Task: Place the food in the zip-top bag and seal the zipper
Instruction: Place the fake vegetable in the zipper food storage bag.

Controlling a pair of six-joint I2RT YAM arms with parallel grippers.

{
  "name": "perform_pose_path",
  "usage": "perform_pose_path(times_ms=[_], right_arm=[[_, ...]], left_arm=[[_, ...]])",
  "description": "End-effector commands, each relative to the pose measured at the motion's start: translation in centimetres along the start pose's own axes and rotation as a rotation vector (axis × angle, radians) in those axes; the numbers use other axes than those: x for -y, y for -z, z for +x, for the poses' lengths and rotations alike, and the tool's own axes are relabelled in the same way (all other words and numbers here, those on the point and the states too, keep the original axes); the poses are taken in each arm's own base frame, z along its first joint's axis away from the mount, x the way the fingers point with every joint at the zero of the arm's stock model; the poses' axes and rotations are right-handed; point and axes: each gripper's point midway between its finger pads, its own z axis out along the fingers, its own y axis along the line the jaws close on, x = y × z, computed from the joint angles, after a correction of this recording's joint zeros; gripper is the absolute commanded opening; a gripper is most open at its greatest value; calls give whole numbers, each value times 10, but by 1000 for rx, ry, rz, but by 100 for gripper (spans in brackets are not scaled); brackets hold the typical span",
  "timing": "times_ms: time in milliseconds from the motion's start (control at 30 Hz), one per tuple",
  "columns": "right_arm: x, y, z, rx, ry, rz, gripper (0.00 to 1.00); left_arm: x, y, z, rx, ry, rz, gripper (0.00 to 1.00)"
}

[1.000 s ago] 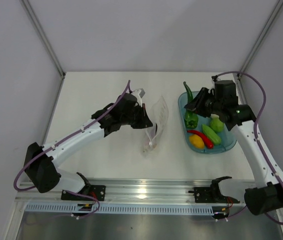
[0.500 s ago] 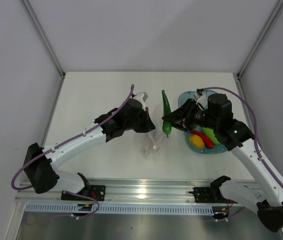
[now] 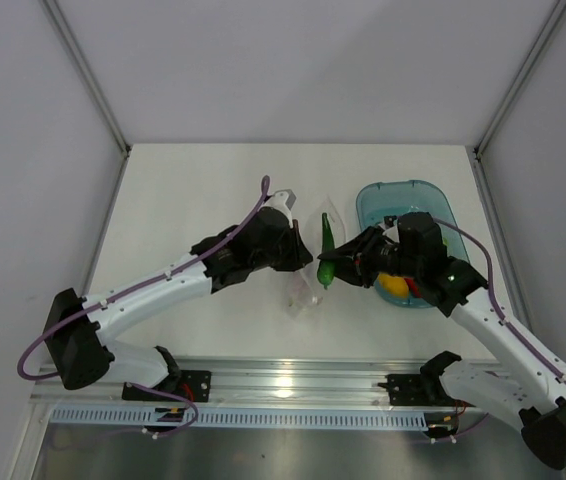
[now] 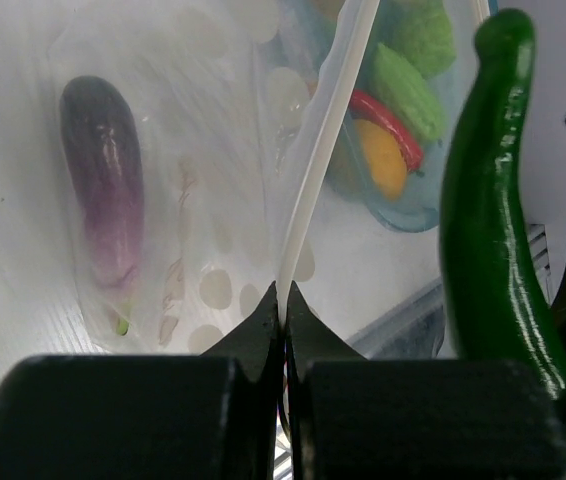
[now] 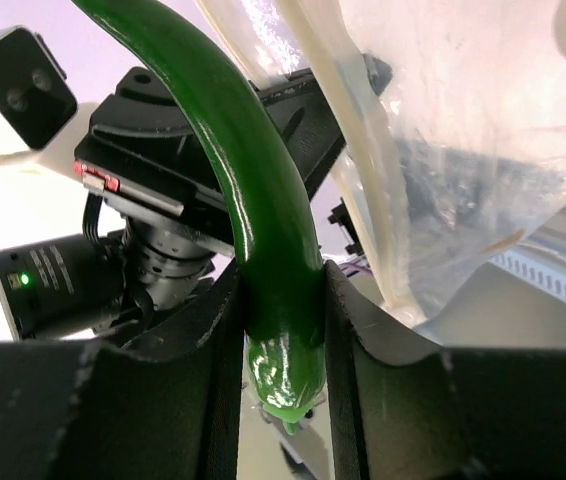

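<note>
the right claw [image 5: 283, 338] is clamped on one end of a long glossy dark-green plastic toy pepper [image 5: 253, 190], whose length runs out ahead of its fingers. the clear crinkly plastic zip-top bag [image 4: 193, 150] hangs just beside that pepper, its zipper rim [image 4: 325, 150] pinched flat in the tightly closed left claw [image 4: 283, 312]. a purple toy aubergine [image 4: 103, 190] lies inside. i'd say the pepper must go in far end first.

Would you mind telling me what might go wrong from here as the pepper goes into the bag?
The right hand grips the long green pepper only near one end, so it may pivot or slip against the film. The left hand pinches the bag by one thin edge strip; a push could tug it free.
</note>
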Motion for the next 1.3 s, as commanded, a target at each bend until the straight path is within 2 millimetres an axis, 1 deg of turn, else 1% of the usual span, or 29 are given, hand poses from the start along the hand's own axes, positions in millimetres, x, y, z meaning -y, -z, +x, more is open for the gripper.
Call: perform_pose_path(times_ms=[0, 133, 267, 333, 367, 433, 467, 500, 533, 567, 600, 633, 667, 700, 733, 767, 800, 833, 867, 967, 1033, 1100, 1233, 1267], right_arm=[[-18, -5, -2, 13, -48, -57, 10], [-10, -12, -8, 41, -100, -29, 11], [7, -14, -17, 99, -146, 54, 12], [12, -17, -24, 130, -138, 78, 13], [9, -17, -27, 146, -122, 81, 14], [13, -23, -34, 170, -90, 120, 16], [19, -24, -36, 174, -45, 158, 16], [11, -24, -41, 197, -5, 159, 18], [21, -29, -47, 206, 8, 222, 19], [20, -31, -49, 208, 81, 236, 22], [8, -30, -55, 232, 134, 224, 24], [15, -33, -59, 236, 156, 275, 26], [17, -32, -64, 255, 215, 303, 31], [7, -30, -66, 268, 246, 299, 33], [11, -30, -68, 271, 266, 329, 35], [12, -29, -72, 298, 324, 351, 39], [10, -28, -73, 312, 355, 367, 42], [5, -22, -73, 332, 387, 385, 44], [7, -20, -79, 363, 430, 420, 49], [12, -24, -74, 321, 468, 442, 64], [15, -26, -73, 311, 477, 452, 65], [16, -28, -65, 289, 498, 452, 66], [2, -19, -55, 304, 579, 422, 66], [-13, -12, -54, 323, 606, 394, 66]], left_arm=[[9, 7, -11, 63, 14, 21, 1], [13, 9, -11, 76, 9, 26, 1], [12, 10, -7, 82, 11, 30, 1], [13, 10, -6, 82, 9, 33, 1], [15, 10, -5, 81, 7, 36, 0], [17, 11, -4, 78, 5, 43, 1], [18, 11, -3, 74, 4, 45, 1], [19, 11, -3, 71, 0, 46, 0], [19, 12, -2, 72, -2, 48, 1], [17, 10, 0, 64, -5, 43, 0], [19, 11, -1, 65, -6, 46, 1], [18, 11, -1, 64, -8, 45, 0], [18, 12, -1, 65, -10, 43, 1], [18, 13, -2, 67, -12, 42, 1], [18, 13, -1, 64, -15, 41, 1], [17, 13, -1, 63, -14, 41, 1], [18, 14, -2, 67, -15, 44, 1], [19, 14, -2, 66, -16, 45, 1], [20, 15, -3, 67, -16, 49, 1], [23, 14, -5, 64, -19, 53, 1], [24, 13, -5, 62, -19, 53, 1], [26, 13, -7, 64, -19, 55, 1], [27, 14, -7, 54, -25, 53, 1], [26, 13, -5, 44, -31, 49, 1]])
